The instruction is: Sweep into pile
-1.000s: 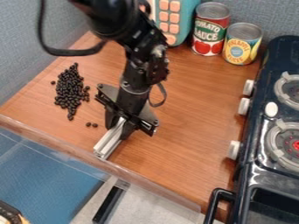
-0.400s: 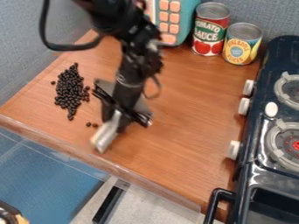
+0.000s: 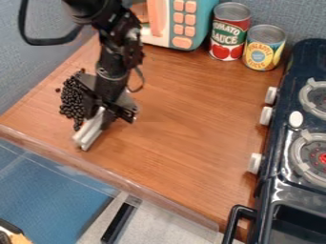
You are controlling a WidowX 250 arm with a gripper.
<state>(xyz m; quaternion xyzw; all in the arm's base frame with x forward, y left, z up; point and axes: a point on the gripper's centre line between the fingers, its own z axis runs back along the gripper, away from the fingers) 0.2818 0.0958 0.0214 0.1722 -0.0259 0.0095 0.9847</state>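
Observation:
My gripper, at the left part of the wooden counter, is shut on a pale silver-white bar. The bar slants down and left from the gripper to the counter, near its front edge. A heap of small black beans lies directly left of the gripper, whose black bracket covers the heap's right side. One bean sits apart at the heap's left.
A teal toy microwave, a tomato sauce can and a pineapple can stand at the back. A dark toy stove borders the right. The counter's front edge runs diagonally below the bar.
My gripper and the bar have moved left, up to the heap. Two loose beans that lay right of the heap are now out of sight around the bar. More of the microwave shows.

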